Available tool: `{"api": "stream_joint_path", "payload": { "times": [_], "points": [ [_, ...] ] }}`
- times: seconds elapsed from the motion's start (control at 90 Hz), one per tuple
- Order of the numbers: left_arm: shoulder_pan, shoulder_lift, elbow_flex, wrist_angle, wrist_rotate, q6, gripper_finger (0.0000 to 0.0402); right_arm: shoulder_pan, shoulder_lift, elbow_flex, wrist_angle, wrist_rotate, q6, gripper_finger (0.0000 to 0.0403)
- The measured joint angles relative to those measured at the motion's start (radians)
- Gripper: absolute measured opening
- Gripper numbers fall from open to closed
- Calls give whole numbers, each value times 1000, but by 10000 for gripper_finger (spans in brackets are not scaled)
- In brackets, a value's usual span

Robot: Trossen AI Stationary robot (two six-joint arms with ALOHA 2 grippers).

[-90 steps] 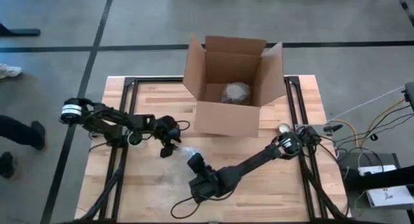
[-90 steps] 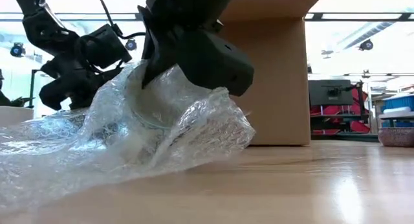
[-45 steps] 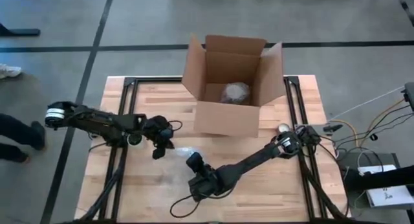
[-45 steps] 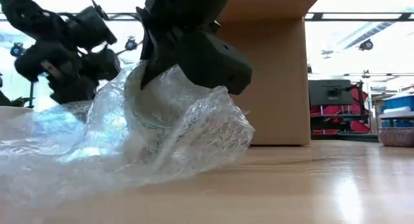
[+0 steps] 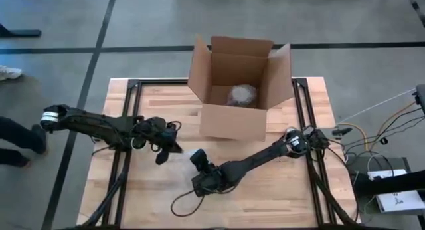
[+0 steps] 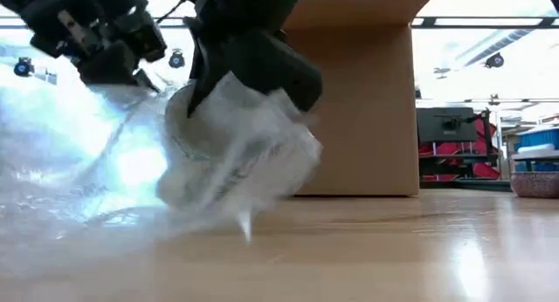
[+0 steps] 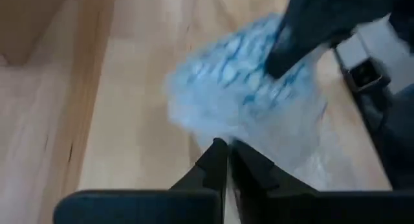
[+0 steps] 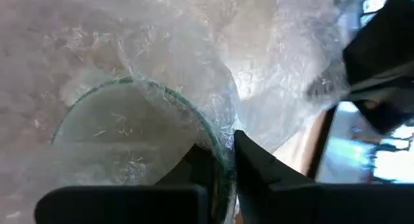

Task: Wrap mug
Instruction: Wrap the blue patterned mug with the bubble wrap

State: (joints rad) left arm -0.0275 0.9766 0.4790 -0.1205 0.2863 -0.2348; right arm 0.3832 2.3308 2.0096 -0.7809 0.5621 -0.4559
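A blue-and-white patterned mug (image 8: 123,130) sits bundled in clear bubble wrap (image 6: 236,154) near the table's middle, in front of the cardboard box. My right gripper (image 5: 199,162) is shut on the wrapped mug from above. My left gripper (image 5: 167,150), just left of the bundle, is shut on the loose part of the wrap (image 7: 246,94), which runs up from the table to it. Most of the mug's body is hidden by wrap. My left gripper pinches the loose wrap (image 7: 228,134) between its two shut fingers. It comes level from the table's left side, above the table. The sheet slants up to the fingers and looks drawn out. One layer or several, I cannot tell. My right gripper grips the mug's greenish rim (image 8: 217,143) with wrap over it, one finger inside the rim and one outside. The fingers point down from above. The bundle hangs tilted below them, and a corner of the wrap (image 6: 245,225) touches the table.
An open cardboard box (image 5: 239,90) stands at the table's far middle with a wrapped bundle (image 5: 242,95) inside. A small bowl (image 6: 533,184) sits at the right. A person's legs (image 5: 16,140) show on the floor beyond the table's left edge.
My left gripper has pulled toward the table's left edge and risen, drawing the loose wrap up off the table. My right gripper has shifted a little toward the far edge, and the wrapped mug has tipped and come partly off the table.
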Motion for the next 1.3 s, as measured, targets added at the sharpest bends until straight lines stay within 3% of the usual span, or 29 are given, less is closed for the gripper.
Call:
{"api": "stream_joint_path", "payload": {
  "times": [0.411,0.589,0.756,0.867,1.078,1.2,1.3],
  "points": [
    [-128,137,132,77,-37,-6,0,-77,-5,45,-63,-211,139,18],
    [-137,168,175,-33,-45,-10,0,-81,-7,47,-72,-251,153,18],
    [-137,171,162,-121,-224,-3,0,-78,-8,47,-73,-274,148,18],
    [-136,187,107,-93,-284,-28,0,-78,-9,47,-73,-285,149,18],
    [-167,269,-1,152,-237,-102,0,-81,-10,48,-71,-341,155,18],
    [-198,320,-21,275,-224,-112,0,-103,-10,48,-82,-410,208,18],
    [-217,356,-16,282,-220,-112,0,-119,-6,47,-92,-506,253,17]
  ]
}}
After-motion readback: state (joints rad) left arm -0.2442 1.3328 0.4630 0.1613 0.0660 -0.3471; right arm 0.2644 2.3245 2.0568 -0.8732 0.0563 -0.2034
